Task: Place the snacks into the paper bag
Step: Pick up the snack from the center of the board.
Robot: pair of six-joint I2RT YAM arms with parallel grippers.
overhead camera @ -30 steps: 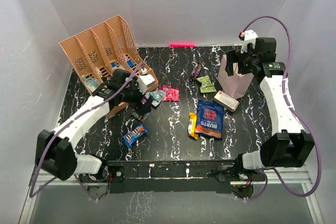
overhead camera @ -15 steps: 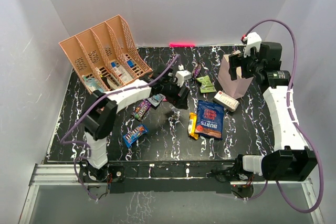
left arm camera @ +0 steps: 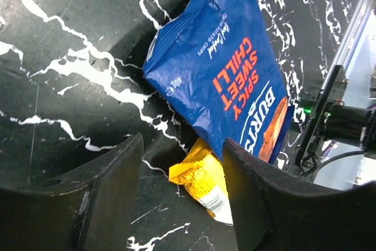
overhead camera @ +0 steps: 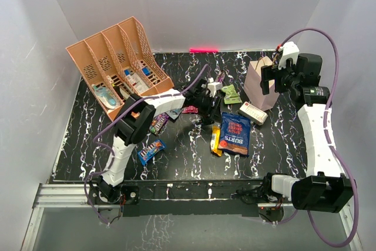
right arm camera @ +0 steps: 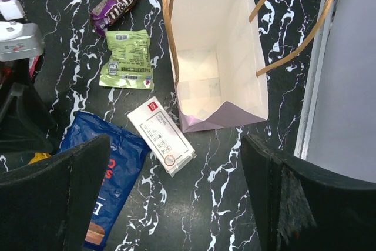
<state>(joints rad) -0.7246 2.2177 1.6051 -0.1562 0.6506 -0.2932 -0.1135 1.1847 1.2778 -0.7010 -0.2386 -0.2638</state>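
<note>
At the left, near the peach organiser (overhead camera: 117, 66), a blue packet (overhead camera: 151, 151) and a dark purple packet (overhead camera: 158, 123) lie on the table (overhead camera: 188, 160), with a pink packet (overhead camera: 189, 109) further in. The left gripper (left arm camera: 182, 154) hangs low over the middle of the table, its jaws partly apart and holding nothing. Through the gap shows a yellow packet (left arm camera: 202, 183), tucked against the big blue crisp bag (left arm camera: 220, 80). Behind those lie a green packet (right arm camera: 126, 60) and a purple sweet packet (right arm camera: 114, 5). A white box (right arm camera: 161, 136) lies just beside the foot of the paper bag (right arm camera: 217, 45).

The bag stands at the right rear, mouth open, its floor bare as far as can be seen. The right gripper (right arm camera: 176, 142) hovers above it, jaws wide and empty.

No snack seems bagged yet, so every packet is left to move. The yellow one or the crisp bag looks likeliest to be picked first.
</note>
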